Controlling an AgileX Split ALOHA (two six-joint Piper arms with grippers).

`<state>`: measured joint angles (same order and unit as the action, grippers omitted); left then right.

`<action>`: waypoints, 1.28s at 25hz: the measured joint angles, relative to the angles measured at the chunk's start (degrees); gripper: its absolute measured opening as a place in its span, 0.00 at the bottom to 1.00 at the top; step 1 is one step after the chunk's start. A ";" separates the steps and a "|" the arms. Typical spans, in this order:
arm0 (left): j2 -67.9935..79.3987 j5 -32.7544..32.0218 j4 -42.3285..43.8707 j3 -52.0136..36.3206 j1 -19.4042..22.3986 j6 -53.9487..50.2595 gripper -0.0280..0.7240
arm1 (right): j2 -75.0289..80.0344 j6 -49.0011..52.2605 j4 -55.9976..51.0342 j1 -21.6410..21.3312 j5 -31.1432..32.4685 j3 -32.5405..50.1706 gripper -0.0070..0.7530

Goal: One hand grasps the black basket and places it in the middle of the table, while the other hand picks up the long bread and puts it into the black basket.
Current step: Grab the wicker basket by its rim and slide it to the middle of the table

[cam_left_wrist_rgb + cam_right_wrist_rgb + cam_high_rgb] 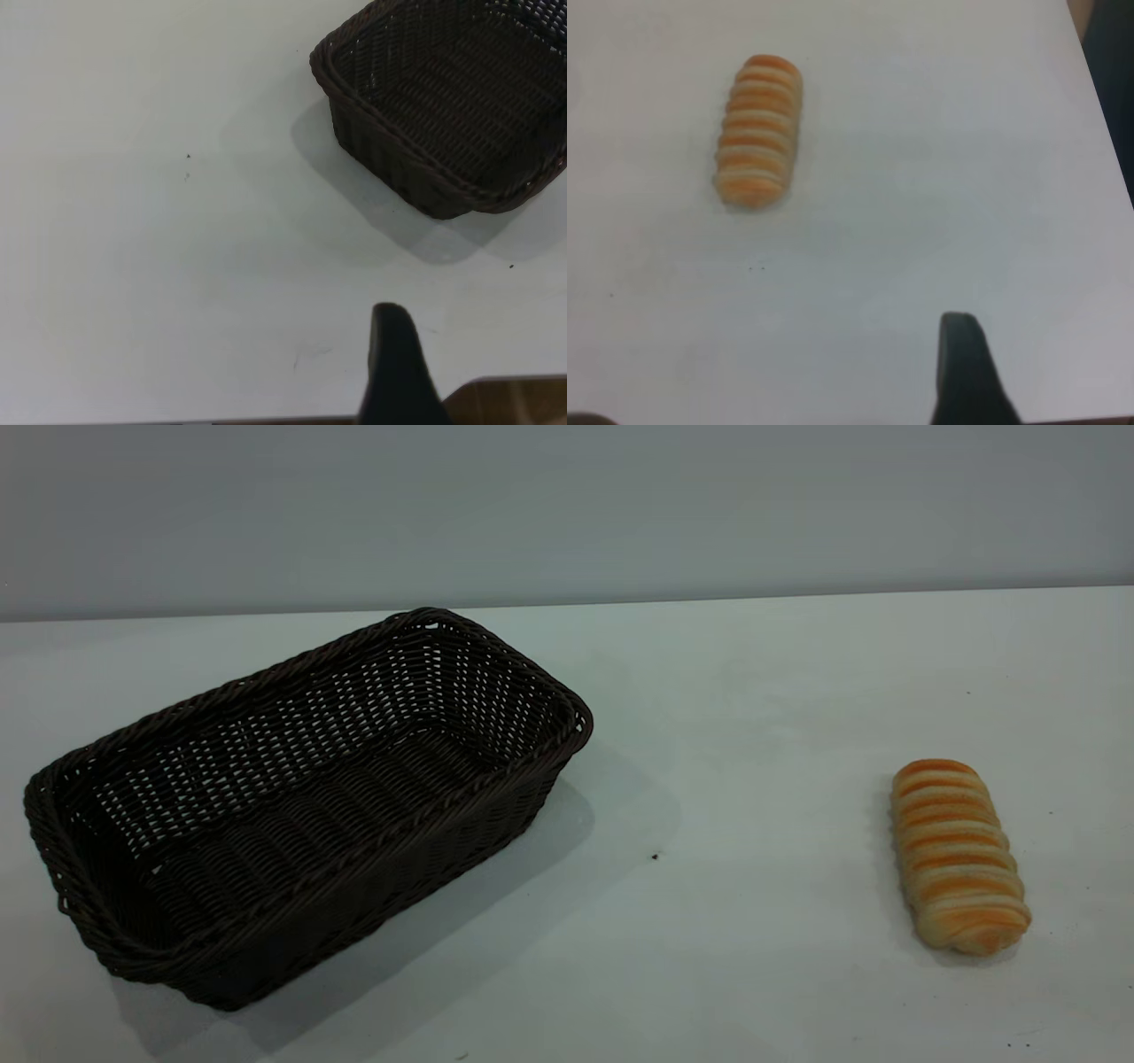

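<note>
On the worktop (753, 717), black basket (301, 797) sits left, long bread (959, 856) right (well apart). Neither gripper's fingers (397, 372) (967, 372) show enough to tell their state.

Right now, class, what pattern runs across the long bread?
Pale cream ridged stripes across the golden-orange long bread, clearest in the exterior view.

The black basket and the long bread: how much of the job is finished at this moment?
Nothing is done yet. The black basket sits empty at the table's left side, not the middle. The long bread lies apart at the right. Neither gripper touches anything, so both moves remain.
</note>
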<state>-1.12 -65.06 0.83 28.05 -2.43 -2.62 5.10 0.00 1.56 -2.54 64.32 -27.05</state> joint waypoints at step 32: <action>38.68 16.59 -1.43 4.98 0.00 -10.56 0.74 | 28.74 -17.60 -18.02 0.00 -20.10 -2.50 0.57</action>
<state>37.56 -48.47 -0.60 33.03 -2.43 -13.18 33.84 -17.60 -16.46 -2.54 44.22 -29.55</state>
